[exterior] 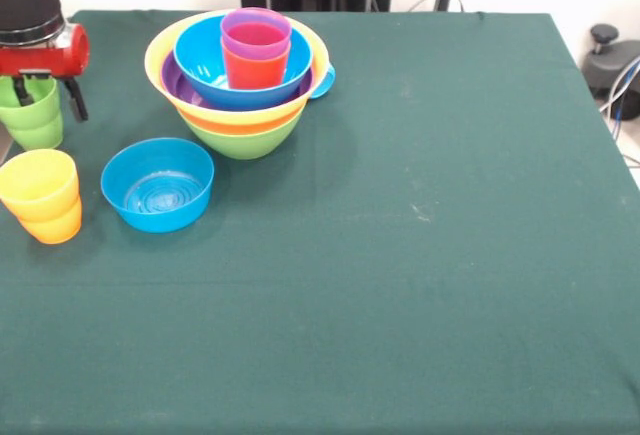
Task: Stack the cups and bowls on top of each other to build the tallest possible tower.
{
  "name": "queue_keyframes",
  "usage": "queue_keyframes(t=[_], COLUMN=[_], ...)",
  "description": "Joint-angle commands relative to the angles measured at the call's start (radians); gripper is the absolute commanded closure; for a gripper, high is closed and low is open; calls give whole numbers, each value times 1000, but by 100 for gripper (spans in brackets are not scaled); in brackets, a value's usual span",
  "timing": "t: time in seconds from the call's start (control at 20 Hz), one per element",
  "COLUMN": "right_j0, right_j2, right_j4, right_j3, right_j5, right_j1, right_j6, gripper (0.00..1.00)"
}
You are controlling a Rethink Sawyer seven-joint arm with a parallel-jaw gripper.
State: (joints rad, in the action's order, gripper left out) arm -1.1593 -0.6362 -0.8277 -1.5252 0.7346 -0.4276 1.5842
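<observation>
The tower stands at the back left: a lime green bowl at the base, then an orange band, a yellow bowl, a purple bowl and a blue bowl. Inside the blue bowl a purple cup sits in a red-orange cup. A light blue piece peeks out at the tower's right. A smaller blue bowl sits alone in front. At the left edge, a yellow cup rests in an orange cup. My gripper hangs open over a green cup, one finger inside it and one outside.
A dark green cloth covers the table. The green, yellow and orange cups stand close to the table's left edge. A black device with cables sits beyond the right edge.
</observation>
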Motion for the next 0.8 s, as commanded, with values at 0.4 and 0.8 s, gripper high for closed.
queue_keyframes(t=[0.4,0.8], right_j0=[19,18], right_j2=[-44,-45], right_j4=[-56,-63], right_j3=[-63,-61], right_j5=[-24,-29], right_j1=[-9,-7], right_j6=[-277,-274], gripper=[0,0])
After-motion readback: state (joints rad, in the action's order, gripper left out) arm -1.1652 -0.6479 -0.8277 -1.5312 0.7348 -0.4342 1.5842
